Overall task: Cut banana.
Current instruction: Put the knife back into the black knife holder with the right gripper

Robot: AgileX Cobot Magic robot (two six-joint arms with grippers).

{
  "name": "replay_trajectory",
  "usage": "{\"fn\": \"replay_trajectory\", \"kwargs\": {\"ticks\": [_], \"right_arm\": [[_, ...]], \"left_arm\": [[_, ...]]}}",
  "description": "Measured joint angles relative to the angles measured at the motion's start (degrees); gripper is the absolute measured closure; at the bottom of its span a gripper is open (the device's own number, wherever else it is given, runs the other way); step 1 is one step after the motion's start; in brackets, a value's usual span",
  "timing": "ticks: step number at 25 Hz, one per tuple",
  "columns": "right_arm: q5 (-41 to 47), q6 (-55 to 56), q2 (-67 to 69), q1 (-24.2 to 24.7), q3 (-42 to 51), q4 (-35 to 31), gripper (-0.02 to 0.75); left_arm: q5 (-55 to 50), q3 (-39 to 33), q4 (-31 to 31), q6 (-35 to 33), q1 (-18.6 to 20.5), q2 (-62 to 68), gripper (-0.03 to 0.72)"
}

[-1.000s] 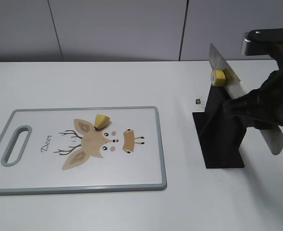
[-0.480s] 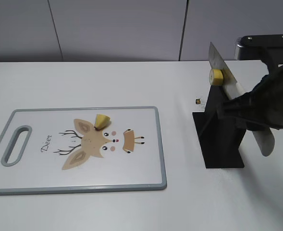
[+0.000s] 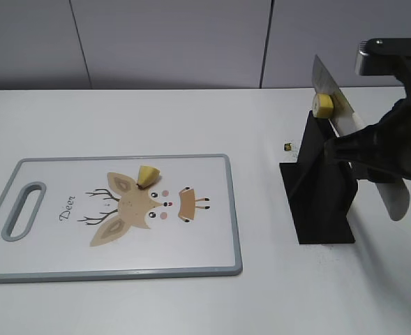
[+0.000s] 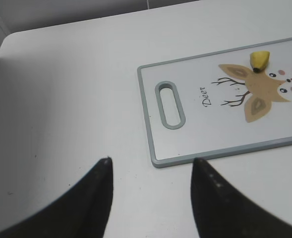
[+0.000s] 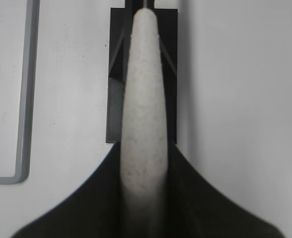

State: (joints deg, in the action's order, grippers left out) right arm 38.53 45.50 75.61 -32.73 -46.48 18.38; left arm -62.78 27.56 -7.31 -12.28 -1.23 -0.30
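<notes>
The bench [image 3: 156, 118] looks smooth, matt white, the cutting board [image 3: 212, 251] like smooth plastic with a grey rim, the knife handle [image 5: 143, 99] speckled and matt, the knife stand [image 3: 324, 209] matt black, the blade [image 3: 341, 115] pale and smooth.

Gripper [image 5: 145, 198] — knife handle [image 5: 144, 99] clamped

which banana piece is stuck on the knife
The round yellow slice clinging to the knife blade above the black stand; the other piece lies on the cutting board.

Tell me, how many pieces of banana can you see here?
2: one banana piece lies on the cutting board; another slice clings to the knife blade above the black stand. None seems hidden.
</notes>
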Motion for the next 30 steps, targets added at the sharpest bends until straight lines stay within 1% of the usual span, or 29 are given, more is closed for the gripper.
{"fn": "replay_trajectory", "kwargs": {"ticks": [9,14,20,25,30], "right_arm": [[-0.2,-0.4,0.6,0.0,1.7,-0.1,0.579],[-4.3,-0.3,2.1,0.0,4.7,-0.6,0.579],[-5.2,-1.0,2.7,0.2,5.1,-0.6,0.579],[-6.0,-1.8,0.1,0.2,5.1,-1.4,0.579],[-4.7,-2.0,-1.8,0.2,4.4,-1.0,0.58]], "left_arm": [[0.0,0.0,0.0,0.0,0.0,0.0,0.19],[0.0,0.0,0.0,0.0,0.0,0.0,0.19],[0.0,0.0,0.0,0.0,0.0,0.0,0.19],[0.0,0.0,0.1,0.0,0.0,0.0,0.19],[0.0,0.0,0.1,0.0,0.0,0.0,0.19]]}}
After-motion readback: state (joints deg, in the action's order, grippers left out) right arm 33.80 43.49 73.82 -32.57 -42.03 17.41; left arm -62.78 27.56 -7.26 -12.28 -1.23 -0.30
